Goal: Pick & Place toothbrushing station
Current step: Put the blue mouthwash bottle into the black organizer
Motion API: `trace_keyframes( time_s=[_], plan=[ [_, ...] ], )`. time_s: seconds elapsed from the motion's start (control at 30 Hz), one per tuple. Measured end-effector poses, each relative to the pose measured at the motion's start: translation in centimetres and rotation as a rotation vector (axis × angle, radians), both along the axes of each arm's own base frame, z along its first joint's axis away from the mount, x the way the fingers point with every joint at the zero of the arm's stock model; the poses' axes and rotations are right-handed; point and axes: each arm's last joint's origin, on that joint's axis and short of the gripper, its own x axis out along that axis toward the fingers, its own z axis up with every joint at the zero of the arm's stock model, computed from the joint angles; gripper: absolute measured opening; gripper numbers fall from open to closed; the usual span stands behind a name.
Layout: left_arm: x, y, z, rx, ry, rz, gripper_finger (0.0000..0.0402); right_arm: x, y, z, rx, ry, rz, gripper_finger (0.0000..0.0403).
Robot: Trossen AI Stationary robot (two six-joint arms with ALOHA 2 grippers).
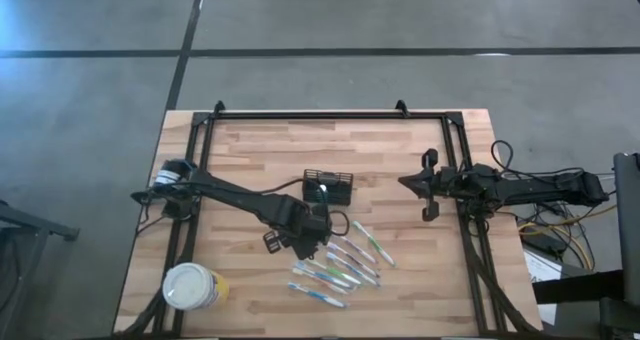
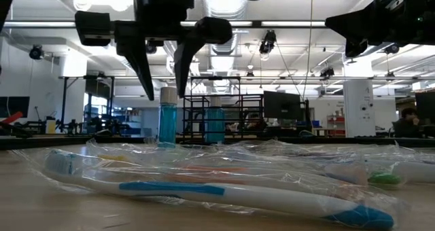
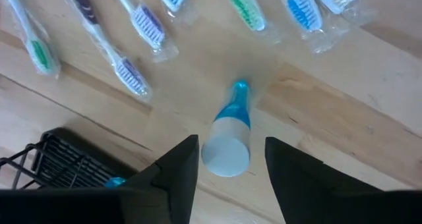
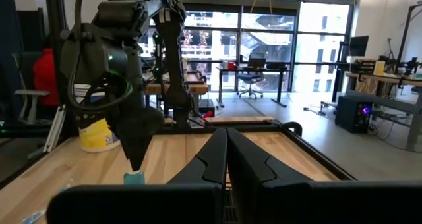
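High view: the left hand [image 1: 318,227] is hanging over the middle of the desk [image 1: 260,150], between the toothbrushing station [image 1: 328,188] and the row of wrapped toothbrushes [image 1: 345,265]. The station, a small black wire basket, is standing just beyond the hand, toward the far edge. The right hand [image 1: 428,186] is waiting near the right edge. A yellowish tub [image 1: 190,287] with a white lid is sitting at the near left corner.

Low view: the left hand's two fingers [image 2: 145,71] are pointing down, apart, above an upright blue bottle [image 2: 167,117]. Toothbrushes in clear wrap are lying across the near edge.

Left wrist view: the fingers are standing open on both sides of the bottle's pale cap [image 3: 225,154], not yet touching it. A corner of the basket is showing beside them.

Right wrist view: the right hand's fingers [image 4: 214,159] are pressed together, gripping nothing.

Risk: in my judgement, the bottle is narrow and tall, so a finger coming down off-centre could be tipping it onto the wrapped brushes. A grip only on the smooth cap could be slipping during the lift. The basket is close, and the hand could be pushing it.

Surface: light wooden planks, with a black frame around.

Room: a large workshop with ceiling lights, monitors, chairs and big windows. A person is sitting far at the right.
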Motion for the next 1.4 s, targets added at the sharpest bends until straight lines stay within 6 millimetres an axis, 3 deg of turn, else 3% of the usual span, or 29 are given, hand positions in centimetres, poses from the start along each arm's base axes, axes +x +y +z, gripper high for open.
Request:
trace_keyframes(
  time_s=[1.17,1.27,1.4],
  plan=[
    [0.2,0.2,0.1,-0.063,-0.012,0.006,0.0094,0.0,0.0,0.0,-0.013,0.001,-0.003,0.0008],
    [0.2,0.3,0.4,-0.081,-0.018,0.041,0.0094,0.0,0.0,0.0,-0.013,0.001,-0.003,0.0008],
    [-0.5,1.2,2.6,-0.166,-0.067,0.1,0.0094,0.0,0.0,0.0,-0.012,0.001,-0.003,0.0008]
  ],
)
